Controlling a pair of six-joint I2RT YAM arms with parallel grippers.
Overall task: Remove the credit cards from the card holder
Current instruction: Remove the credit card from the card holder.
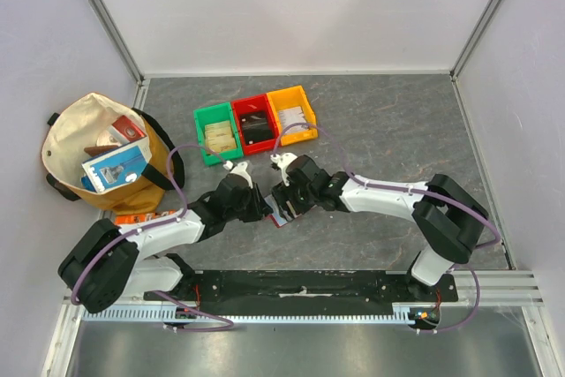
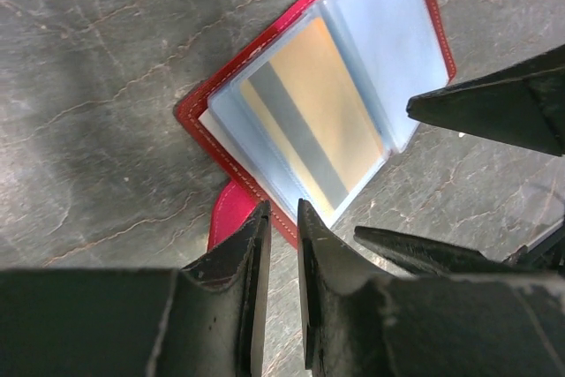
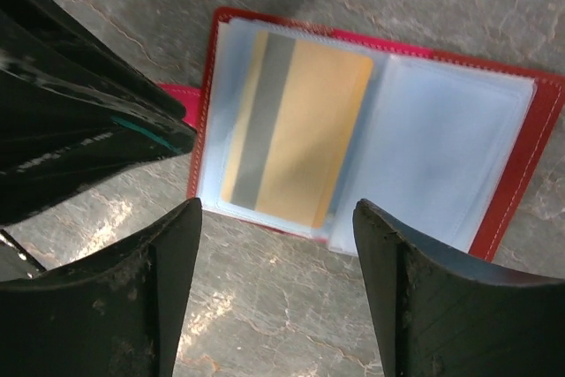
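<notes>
The card holder [image 3: 441, 147] is laid open and flat on the dark, veined table [image 2: 88, 86], between the two arms and well short of the row of coloured bins [image 1: 254, 125]. A gold card [image 3: 296, 125] with a grey stripe is seen inside one clear sleeve; the facing sleeve looks empty. The right gripper [image 3: 275, 211] is held spread wide over the holder's near edge, with nothing between its fingers. The left gripper [image 2: 281, 222] is narrowed to a thin slit at the holder's rim, beside a red flap [image 2: 228, 214] that juts from under the cover. Whether anything is pinched there cannot be told.

Several failures can be foreseen. The card is covered by slick plastic, so sleeve and card may be gripped together and the whole holder dragged or lifted. If the holder is not truly pinned by the left gripper, it is likely to slide or fold shut once the card is pulled. A card seized at one corner may be bent or jammed in its pocket. The two grippers are crowded over one small object, so a collision between them is also possible.
</notes>
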